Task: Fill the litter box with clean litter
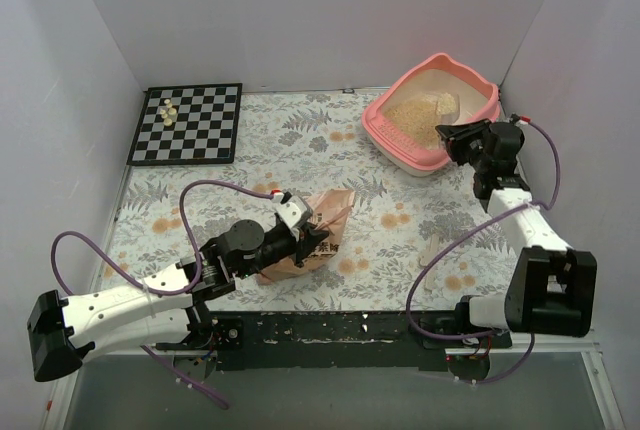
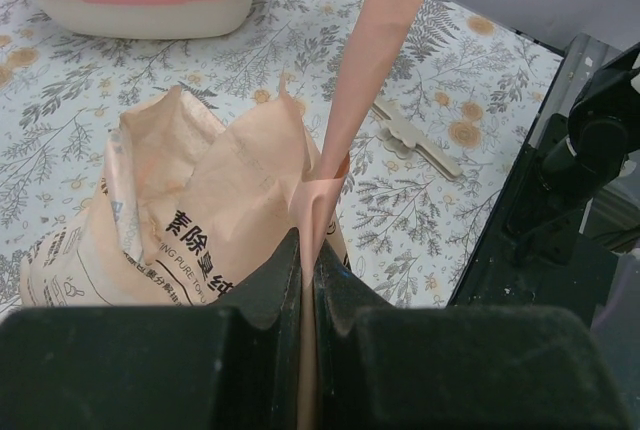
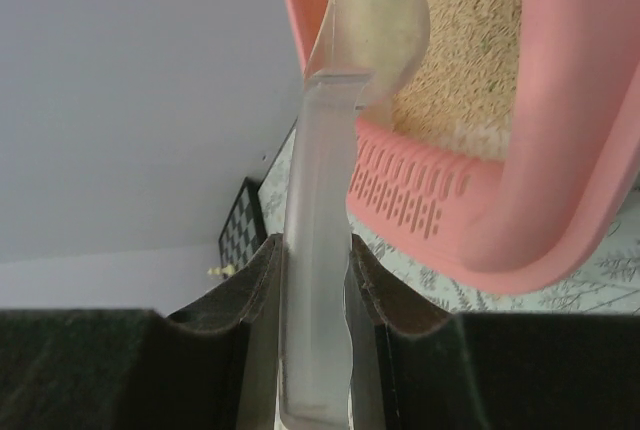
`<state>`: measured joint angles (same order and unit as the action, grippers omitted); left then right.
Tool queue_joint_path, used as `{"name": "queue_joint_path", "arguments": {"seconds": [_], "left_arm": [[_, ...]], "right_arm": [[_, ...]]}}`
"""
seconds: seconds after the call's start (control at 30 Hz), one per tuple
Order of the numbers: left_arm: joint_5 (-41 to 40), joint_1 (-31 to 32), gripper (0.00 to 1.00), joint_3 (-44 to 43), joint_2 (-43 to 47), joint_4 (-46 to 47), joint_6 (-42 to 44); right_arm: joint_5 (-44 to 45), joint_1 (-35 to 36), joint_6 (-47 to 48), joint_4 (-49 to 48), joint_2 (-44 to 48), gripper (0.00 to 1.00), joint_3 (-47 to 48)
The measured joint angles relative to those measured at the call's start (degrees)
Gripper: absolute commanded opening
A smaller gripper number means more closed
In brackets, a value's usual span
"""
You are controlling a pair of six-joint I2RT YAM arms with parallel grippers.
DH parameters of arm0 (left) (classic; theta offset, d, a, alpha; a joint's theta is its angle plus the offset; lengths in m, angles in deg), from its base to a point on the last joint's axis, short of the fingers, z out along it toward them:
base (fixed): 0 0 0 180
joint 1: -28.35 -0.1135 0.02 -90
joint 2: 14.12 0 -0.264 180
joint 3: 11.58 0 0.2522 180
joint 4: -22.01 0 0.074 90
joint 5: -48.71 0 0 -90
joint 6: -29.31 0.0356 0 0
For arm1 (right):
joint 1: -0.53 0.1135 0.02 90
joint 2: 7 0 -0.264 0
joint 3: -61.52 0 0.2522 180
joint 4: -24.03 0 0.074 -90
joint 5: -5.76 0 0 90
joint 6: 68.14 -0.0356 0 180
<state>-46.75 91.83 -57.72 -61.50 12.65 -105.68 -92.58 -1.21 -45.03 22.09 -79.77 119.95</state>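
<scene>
The pink litter box (image 1: 378,122) stands at the back right, with beige clean litter (image 1: 418,116) spread inside it. My right gripper (image 1: 457,138) is at its near right rim, shut on the handle of a clear plastic scoop (image 3: 318,200). The scoop's bowl (image 3: 378,20) reaches over the litter (image 3: 465,60) inside the box (image 3: 420,190). The orange-peach litter bag (image 1: 322,228) lies crumpled at the front centre. My left gripper (image 2: 308,255) is shut on a thin flap of this bag (image 2: 200,220), and a strip of it rises up past the camera.
A black-and-white chessboard (image 1: 190,123) with a few pale pieces (image 1: 168,110) lies at the back left. A small beige clip (image 2: 412,140) rests on the floral cloth right of the bag. Grey walls close in three sides. The right arm's base (image 1: 437,333) stands at the front right.
</scene>
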Motion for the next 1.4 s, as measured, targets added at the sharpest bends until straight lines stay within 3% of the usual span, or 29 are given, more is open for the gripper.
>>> {"name": "queue_joint_path", "arguments": {"seconds": [0.3,0.57,0.77,0.9,1.2,1.4], "left_arm": [[2.12,-0.04,0.00,0.96,0.46,0.90,-1.40],[3.19,-0.04,0.00,0.96,0.46,0.44,-1.07],[4.07,-0.04,0.00,0.33,0.61,-1.01,0.66],[5.31,-0.09,0.00,-1.77,0.15,-4.31,2.47],[6.16,-0.28,0.00,-6.56,-0.33,-11.93,7.80],[9.70,-0.44,0.00,-11.52,-3.06,-17.79,12.87]], "right_arm": [[8.28,1.62,16.57,18.49,-19.19,0.01,24.20],[19.26,6.54,29.83,38.01,-29.70,0.01,41.11],[25.42,10.36,41.40,53.68,-39.80,0.01,60.94],[29.11,12.55,47.91,62.05,-43.36,0.01,68.85],[38.86,16.37,57.11,70.12,-42.88,0.01,68.85],[38.36,19.56,61.81,69.09,-32.50,0.01,62.18]]}}
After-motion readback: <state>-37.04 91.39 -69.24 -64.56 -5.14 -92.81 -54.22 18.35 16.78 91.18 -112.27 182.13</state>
